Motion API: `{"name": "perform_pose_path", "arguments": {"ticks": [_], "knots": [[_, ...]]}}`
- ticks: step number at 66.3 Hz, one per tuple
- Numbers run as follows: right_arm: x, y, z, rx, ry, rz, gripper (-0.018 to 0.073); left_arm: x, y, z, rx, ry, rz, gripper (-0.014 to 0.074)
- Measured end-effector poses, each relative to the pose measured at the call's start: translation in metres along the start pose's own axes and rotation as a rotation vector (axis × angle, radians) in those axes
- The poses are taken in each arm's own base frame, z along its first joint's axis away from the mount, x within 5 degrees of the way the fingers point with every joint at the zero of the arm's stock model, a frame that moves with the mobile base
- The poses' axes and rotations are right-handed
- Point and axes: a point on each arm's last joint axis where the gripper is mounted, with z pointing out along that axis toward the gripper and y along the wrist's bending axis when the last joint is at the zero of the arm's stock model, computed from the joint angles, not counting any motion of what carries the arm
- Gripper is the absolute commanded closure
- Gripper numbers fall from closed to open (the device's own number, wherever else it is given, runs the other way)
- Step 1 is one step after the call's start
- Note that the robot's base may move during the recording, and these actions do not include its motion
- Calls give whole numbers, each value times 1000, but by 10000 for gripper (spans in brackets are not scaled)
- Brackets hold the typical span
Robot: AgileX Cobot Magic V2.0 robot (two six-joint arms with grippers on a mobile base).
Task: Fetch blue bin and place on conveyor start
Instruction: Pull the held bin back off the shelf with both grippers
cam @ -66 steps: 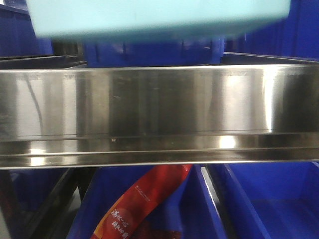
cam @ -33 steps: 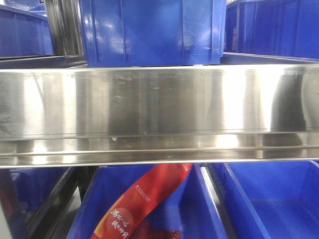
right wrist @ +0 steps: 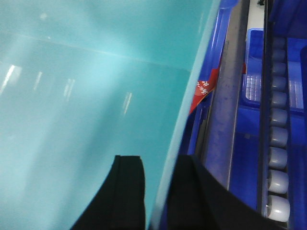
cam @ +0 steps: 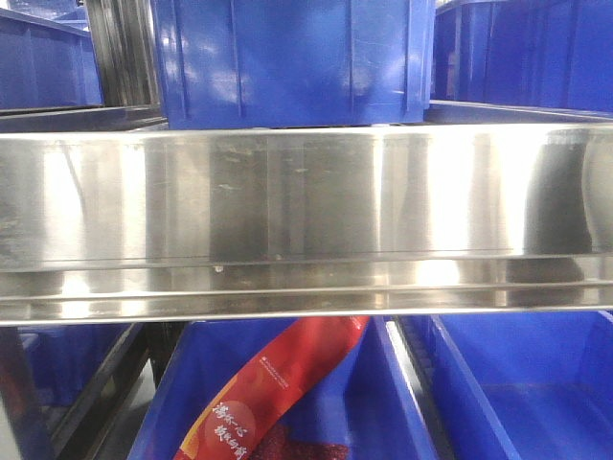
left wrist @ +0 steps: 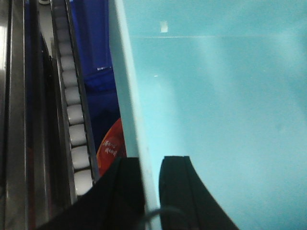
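Note:
The blue bin (left wrist: 216,96) fills most of the left wrist view as a smooth light-cyan tub seen from inside. My left gripper (left wrist: 151,160) is shut on its left wall, one black finger inside and one outside. In the right wrist view the same blue bin (right wrist: 86,86) takes up the left half, and my right gripper (right wrist: 160,160) is shut on its right wall in the same way. The bin hangs above the shelving, held between both arms. It does not show in the front view. The conveyor start is out of view.
A shiny stainless-steel shelf rail (cam: 306,220) crosses the front view. Dark blue ribbed bins (cam: 287,57) stand above it, and more lie below, one holding a red packet (cam: 278,383). White roller tracks (left wrist: 72,110) (right wrist: 278,158) run beside the shelves.
Two seconds ago the cyan bin's underside showed at the top of the front view. It has since gone up out of that view. The shelf has not moved.

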Motion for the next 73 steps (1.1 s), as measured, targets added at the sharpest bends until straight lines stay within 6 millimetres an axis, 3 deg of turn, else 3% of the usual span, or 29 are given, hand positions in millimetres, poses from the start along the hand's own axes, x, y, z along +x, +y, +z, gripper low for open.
{"name": "perform_pose_path", "arguments": {"ticks": [47,73], "knots": [[-2,0,0,4,-20,-3,711,-29,-3,-4,26,-330,50,708],[-3,0,-1,0,-28,-1,711,-34,-4,-5,30,-379,58,708]]}}
